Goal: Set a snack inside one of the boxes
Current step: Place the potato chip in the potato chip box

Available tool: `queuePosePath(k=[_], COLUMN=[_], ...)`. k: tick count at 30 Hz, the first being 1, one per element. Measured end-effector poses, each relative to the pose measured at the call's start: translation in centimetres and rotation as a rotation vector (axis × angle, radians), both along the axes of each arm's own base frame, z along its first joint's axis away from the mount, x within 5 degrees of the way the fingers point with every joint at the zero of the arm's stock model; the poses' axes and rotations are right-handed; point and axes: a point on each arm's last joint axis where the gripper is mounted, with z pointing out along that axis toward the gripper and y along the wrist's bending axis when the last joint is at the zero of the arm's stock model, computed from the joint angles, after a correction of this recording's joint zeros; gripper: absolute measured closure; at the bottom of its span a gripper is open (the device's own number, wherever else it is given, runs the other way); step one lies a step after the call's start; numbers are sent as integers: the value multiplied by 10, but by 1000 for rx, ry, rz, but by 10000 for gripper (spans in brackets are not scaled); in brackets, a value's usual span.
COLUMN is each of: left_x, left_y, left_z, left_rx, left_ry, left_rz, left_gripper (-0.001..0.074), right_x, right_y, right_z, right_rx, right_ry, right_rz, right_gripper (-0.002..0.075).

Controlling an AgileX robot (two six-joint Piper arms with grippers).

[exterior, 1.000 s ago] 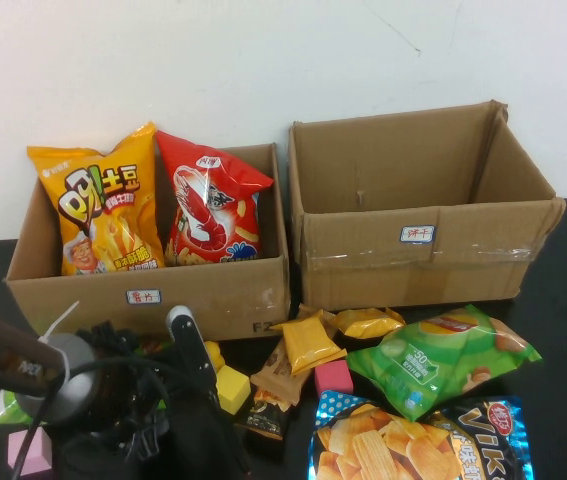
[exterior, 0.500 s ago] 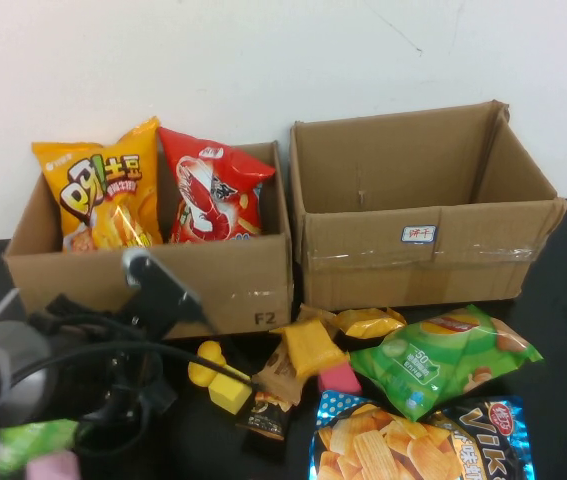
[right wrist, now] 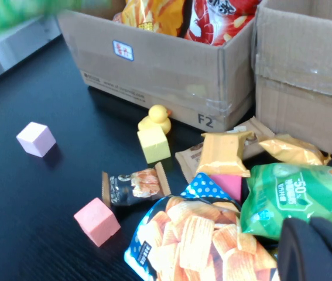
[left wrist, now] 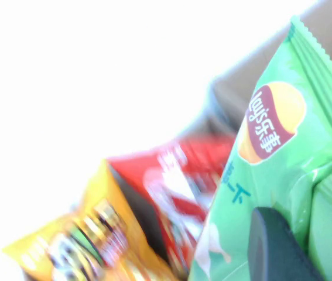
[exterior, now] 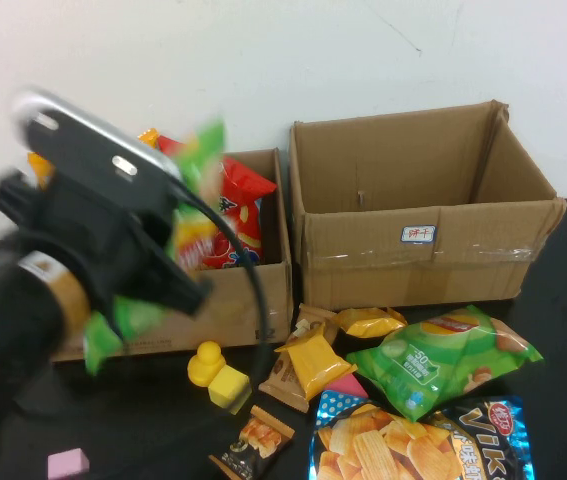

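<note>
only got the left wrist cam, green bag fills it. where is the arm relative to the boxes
Observer: The left gripper holds the green chip bag raised before the left box.
Operator: right box got anything in it
Observer: No contents show in the right box.
Operator: right arm doing anything
Observer: The right gripper sits low near the table's front, beside another green bag.
</note>
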Motion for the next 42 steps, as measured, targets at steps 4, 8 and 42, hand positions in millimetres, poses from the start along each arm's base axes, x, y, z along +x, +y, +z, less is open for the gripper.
queuePosePath(k=[4, 8, 42], left_x=[10, 35, 260], left_y=[23, 49, 154], left_z=[17, 20, -136], left_rx=[-126, -235, -563], left_ry=[-90, -42, 440], left_rz=[34, 61, -249], left_gripper=[583, 584, 366], right_x=[0, -1, -11], right_y=[1, 1, 8], right_z=[0, 0, -3], right_rx=[3, 5, -16], right_ry=[2, 3, 34], right_rz=[7, 12, 151], right_gripper=[727, 727, 727])
